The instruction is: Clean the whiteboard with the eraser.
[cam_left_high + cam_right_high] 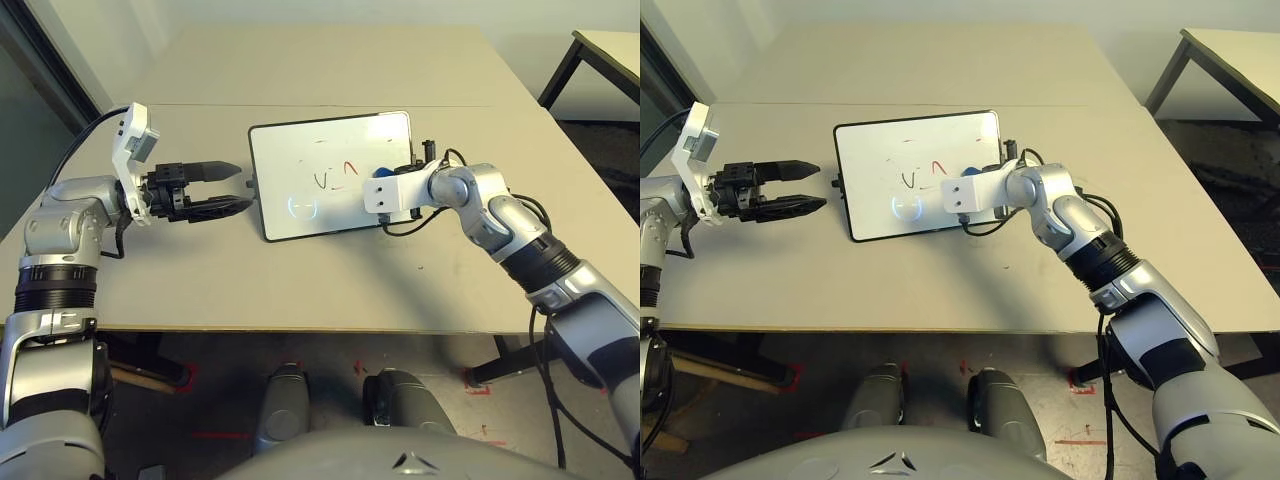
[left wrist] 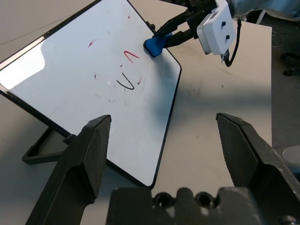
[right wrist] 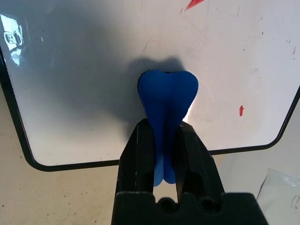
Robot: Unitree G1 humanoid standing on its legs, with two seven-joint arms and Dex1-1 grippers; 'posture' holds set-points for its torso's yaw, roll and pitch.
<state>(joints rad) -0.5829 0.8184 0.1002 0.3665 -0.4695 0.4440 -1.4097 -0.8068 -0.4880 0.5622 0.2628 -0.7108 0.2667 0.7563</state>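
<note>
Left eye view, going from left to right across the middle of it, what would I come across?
Left gripper, whiteboard, black V mark, red mark, then the right forearm.

2 head views face forward and down over the bench [image 1: 200, 290], sharing the whiteboard [image 1: 290, 160]. 2 wrist views look along each end effector; the right is closer to the board.
</note>
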